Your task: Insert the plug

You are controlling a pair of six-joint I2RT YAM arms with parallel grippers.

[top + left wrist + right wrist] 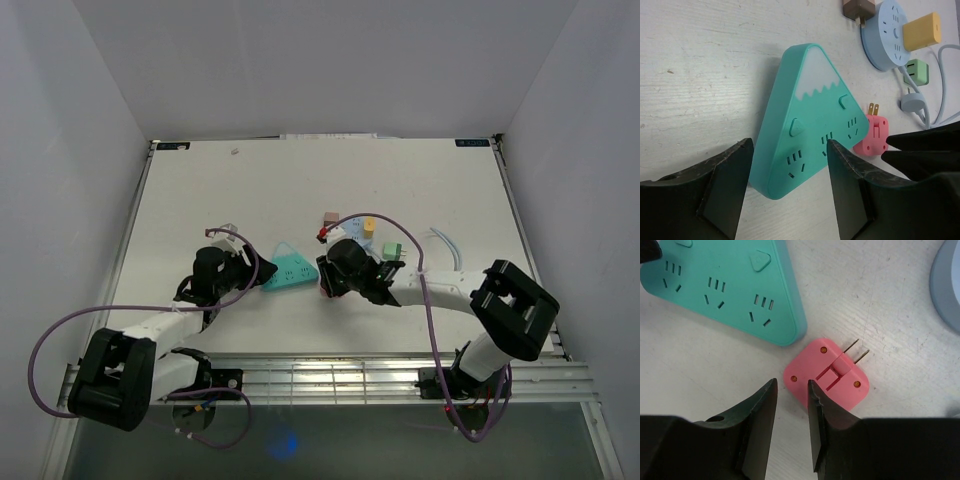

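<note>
The pink plug (827,372) lies flat on the table just right of the teal triangular power strip (735,290), its two prongs pointing away from the strip. My right gripper (791,382) hovers at the plug's near corner, jaws a narrow gap apart with that corner showing between them. In the left wrist view my left gripper (790,142) straddles the near corner of the power strip (810,115), one finger against each side. From the top view the strip (290,268) sits between both grippers, and the plug is hidden under the right one.
Behind the strip, a round blue socket hub (887,37) carries a yellow adapter (922,31). A brown plug (858,7), a green plug (916,72) and a pale blue cable (448,245) lie around it. White walls close in the table on three sides.
</note>
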